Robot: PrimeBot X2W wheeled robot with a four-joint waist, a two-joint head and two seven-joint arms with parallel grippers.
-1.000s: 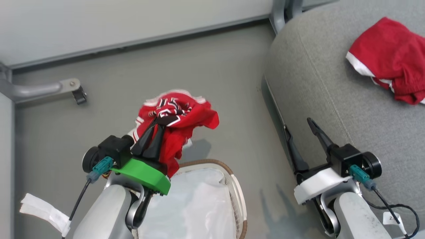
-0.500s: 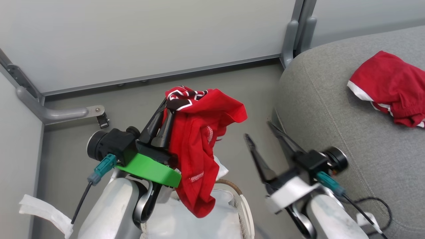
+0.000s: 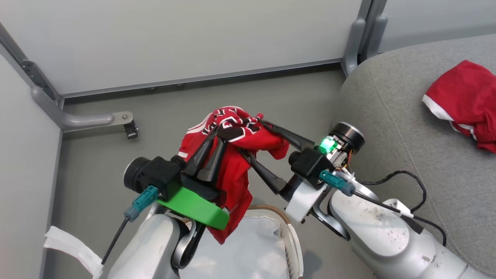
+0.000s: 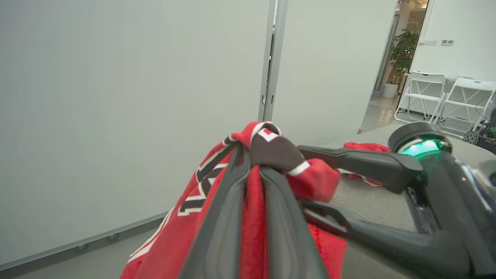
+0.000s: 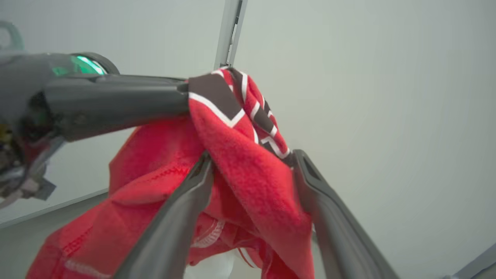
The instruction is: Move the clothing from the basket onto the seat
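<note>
Red jersey (image 3: 236, 131) bunched up, pinched tight between jaws of left gripper (image 3: 218, 138), held in air above basket (image 3: 271, 211), lower hem hanging toward white sheet (image 3: 248, 248) inside it. Black white-edged numerals on top of bunch. Right gripper (image 3: 252, 136) reaching in from seat (image 3: 387, 116) side, jaws apart, straddling a fold of same jersey, cloth touching both fingers in right wrist view. Second red garment (image 3: 465, 100), white trim, crumpled on seat, well apart from both grippers. Basket on grey floor (image 3: 97, 162) near seat.
</note>
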